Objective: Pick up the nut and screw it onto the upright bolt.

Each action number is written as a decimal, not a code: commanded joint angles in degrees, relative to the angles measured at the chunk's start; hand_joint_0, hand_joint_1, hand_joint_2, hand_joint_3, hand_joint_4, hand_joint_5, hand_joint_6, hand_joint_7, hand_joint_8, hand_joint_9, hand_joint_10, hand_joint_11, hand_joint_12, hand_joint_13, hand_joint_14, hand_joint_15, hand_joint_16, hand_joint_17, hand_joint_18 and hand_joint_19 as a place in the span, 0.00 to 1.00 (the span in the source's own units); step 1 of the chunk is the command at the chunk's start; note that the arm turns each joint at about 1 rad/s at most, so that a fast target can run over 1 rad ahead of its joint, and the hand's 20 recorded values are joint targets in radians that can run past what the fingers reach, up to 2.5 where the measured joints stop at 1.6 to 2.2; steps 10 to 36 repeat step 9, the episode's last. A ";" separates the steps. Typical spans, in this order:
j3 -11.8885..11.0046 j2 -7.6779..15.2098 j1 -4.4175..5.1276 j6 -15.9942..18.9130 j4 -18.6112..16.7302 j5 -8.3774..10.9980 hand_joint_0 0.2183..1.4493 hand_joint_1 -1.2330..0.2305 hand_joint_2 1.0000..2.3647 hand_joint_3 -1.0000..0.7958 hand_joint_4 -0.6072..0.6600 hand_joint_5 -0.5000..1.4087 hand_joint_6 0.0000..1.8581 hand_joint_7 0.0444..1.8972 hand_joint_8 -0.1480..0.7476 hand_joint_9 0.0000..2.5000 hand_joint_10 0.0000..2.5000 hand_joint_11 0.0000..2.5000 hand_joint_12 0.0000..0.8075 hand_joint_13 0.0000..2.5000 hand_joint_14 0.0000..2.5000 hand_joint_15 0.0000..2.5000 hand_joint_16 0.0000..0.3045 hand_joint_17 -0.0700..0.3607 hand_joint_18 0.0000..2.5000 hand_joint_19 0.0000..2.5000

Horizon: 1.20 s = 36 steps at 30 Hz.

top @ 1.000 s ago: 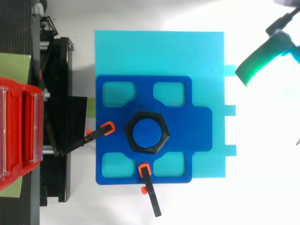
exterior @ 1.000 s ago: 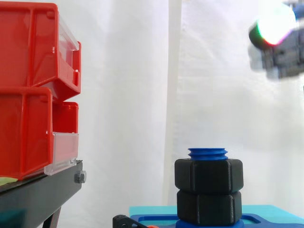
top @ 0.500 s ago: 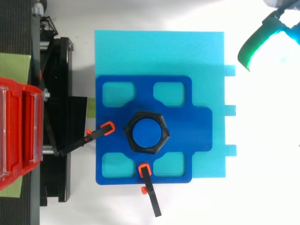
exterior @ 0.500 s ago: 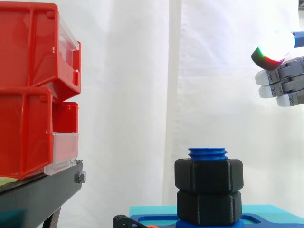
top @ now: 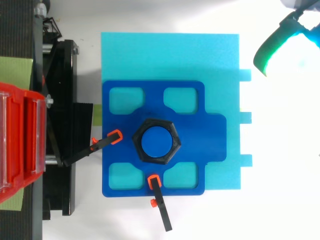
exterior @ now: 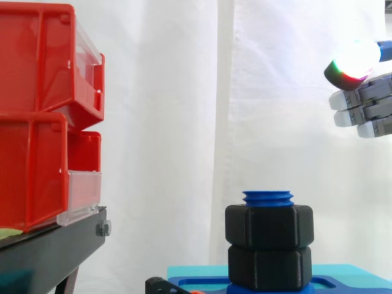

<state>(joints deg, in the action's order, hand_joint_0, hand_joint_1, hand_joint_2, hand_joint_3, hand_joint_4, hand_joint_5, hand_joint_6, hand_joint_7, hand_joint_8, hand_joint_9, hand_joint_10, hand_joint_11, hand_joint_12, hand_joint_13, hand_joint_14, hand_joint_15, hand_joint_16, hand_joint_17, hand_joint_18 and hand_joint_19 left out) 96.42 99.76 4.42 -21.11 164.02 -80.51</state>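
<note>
The robot hand (exterior: 362, 109) is being held high at the right edge of the side view, well above the bolt (exterior: 267, 198) and to its right. Its fingers (exterior: 346, 101) are being held straight and relaxed, pointing left, and nothing is being gripped by them. A glowing pad (exterior: 350, 61) is being shown just above those fingers. From above, a green-lit part of the robot hand is being seen at the upper right corner, over the white tabletop (top: 280, 200) and beside the right edge of the cyan base plate (top: 170, 55).

The upright blue bolt is being ringed by two black hexagonal nuts, stacked and touching. The upper nut (exterior: 269, 226) is being seated just below the bolt's top, with a few threads being left bare above it. The lower nut (exterior: 269, 267) is being borne at the bolt's foot on the dark blue fixture plate (top: 210, 135).

That plate is being pinned to the cyan base plate by two orange-tipped clamps, one (top: 106, 141) at its left and one (top: 159, 200) at its front edge.

Red bins (exterior: 37, 116) are being carried on a black stand (exterior: 49, 251) at the left, before the white curtain (exterior: 184, 92).
</note>
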 commanded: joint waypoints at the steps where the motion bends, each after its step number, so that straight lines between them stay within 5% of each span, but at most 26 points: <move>1: 0.00 0.00 -0.03 0.01 0.08 0.00 0.14 0.48 0.00 0.28 0.55 0.11 0.27 0.31 0.41 0.00 0.00 0.00 0.44 0.00 0.00 0.00 0.17 0.44 0.00 0.00; 36: 0.00 0.00 -0.03 0.01 0.08 0.00 0.15 0.51 0.00 0.28 0.55 0.11 0.27 0.31 0.41 0.00 0.00 0.00 0.45 0.00 0.00 0.00 0.17 0.43 0.00 0.00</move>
